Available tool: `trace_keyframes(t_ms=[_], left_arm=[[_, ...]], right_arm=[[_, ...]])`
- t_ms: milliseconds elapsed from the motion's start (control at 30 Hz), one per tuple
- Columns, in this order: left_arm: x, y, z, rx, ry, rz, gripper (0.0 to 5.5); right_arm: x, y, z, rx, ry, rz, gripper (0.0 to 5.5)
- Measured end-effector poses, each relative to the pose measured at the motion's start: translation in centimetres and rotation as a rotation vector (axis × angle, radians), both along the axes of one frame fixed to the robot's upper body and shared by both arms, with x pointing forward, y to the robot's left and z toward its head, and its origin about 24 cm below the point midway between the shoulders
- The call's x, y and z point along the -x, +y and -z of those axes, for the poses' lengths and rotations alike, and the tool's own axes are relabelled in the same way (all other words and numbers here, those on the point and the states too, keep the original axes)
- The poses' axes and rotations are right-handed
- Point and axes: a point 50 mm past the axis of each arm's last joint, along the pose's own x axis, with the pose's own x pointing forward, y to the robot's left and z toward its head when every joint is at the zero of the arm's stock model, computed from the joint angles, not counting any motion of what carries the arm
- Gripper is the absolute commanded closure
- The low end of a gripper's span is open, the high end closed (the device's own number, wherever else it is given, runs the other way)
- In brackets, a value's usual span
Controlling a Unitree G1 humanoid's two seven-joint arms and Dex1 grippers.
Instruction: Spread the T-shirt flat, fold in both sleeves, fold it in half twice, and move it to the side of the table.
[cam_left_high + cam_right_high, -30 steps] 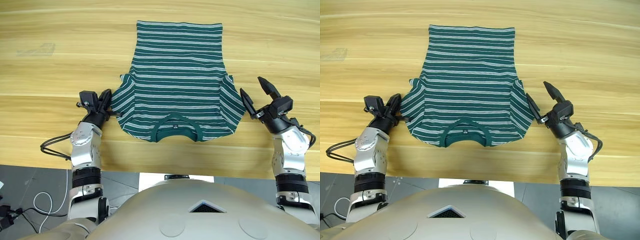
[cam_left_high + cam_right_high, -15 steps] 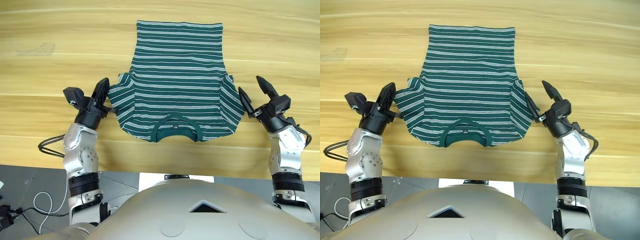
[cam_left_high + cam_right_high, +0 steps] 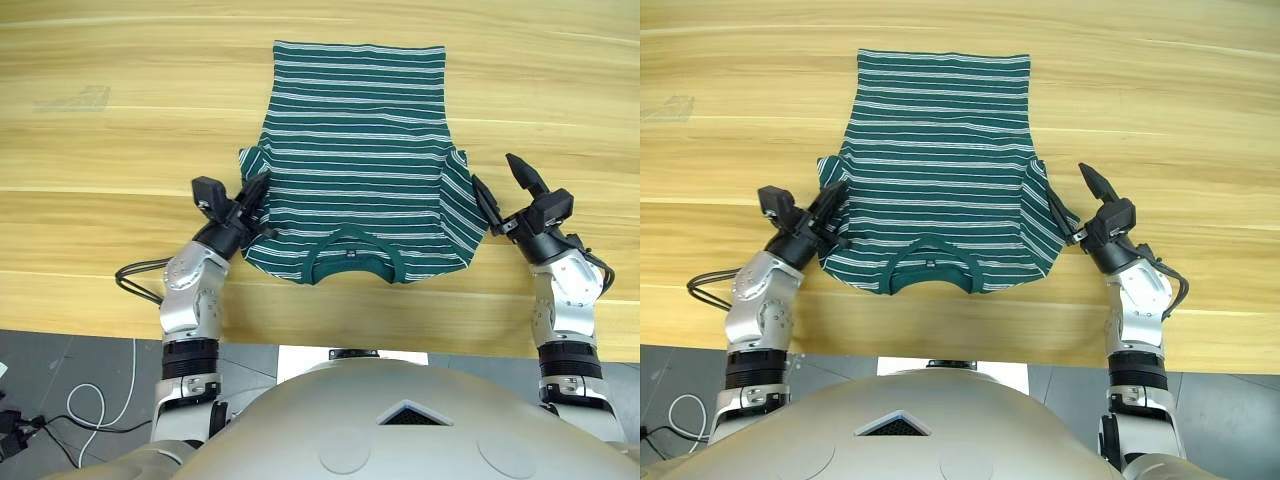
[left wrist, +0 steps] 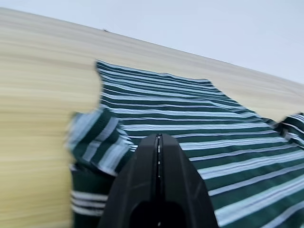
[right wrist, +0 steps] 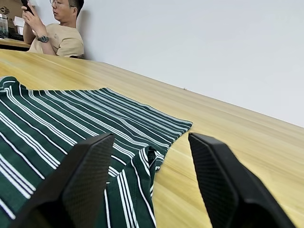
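Left eye view: green-and-white striped cotton T-shirt (image 3: 355, 130) flat on the pale wooden counter (image 3: 120, 130), collar nearest the robot, hem farthest, short sleeves bunched close against the body at either shoulder. Left tool (image 3: 260, 187) low over the shirt's left shoulder, fingers pressed together; cannot tell about any cloth pinched between them. Right tool (image 3: 490, 170) spread wide just beside the right sleeve edge, holding nothing. Probably light, soft and limp: likely to drape, crease and drag over the wood rather than keep shape. Best taken by a firm pinch at a doubled edge, sleeve hem or shoulder seam, then lifted low and laid over, not pushed. For the halving folds, better to take hold at both collar-side corners together, to keep the folded edge straight.
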Motion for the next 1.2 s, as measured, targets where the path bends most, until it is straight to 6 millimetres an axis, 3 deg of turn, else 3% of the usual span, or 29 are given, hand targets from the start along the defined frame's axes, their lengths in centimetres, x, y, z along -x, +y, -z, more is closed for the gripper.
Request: trace_keyframes(t_ms=[167,700,900,1033,1200], left_arm=[[1.0,-1.8,1.2,0.010,0.030,0.097,5.48],[1.1,-3.2,1.9,0.055,0.014,0.147,5.48],[1.0,-3.1,1.9,0.057,-0.008,0.152,5.48],[3.2,-3.4,1.8,0.086,-0.052,0.241,5.48],[3.1,-1.9,0.2,0.127,-0.171,0.197,5.48]], right_arm=[[-0.4,0.1,-0.1,0.006,-0.004,-0.007,2.60],[-0.5,0.3,0.5,0.004,0.023,-0.015,2.60],[-0.7,0.7,0.6,0.002,0.026,-0.031,2.60],[-1.2,1.1,0.5,0.019,0.026,-0.054,2.60],[-1.3,1.5,0.9,0.011,0.035,-0.058,2.60]])
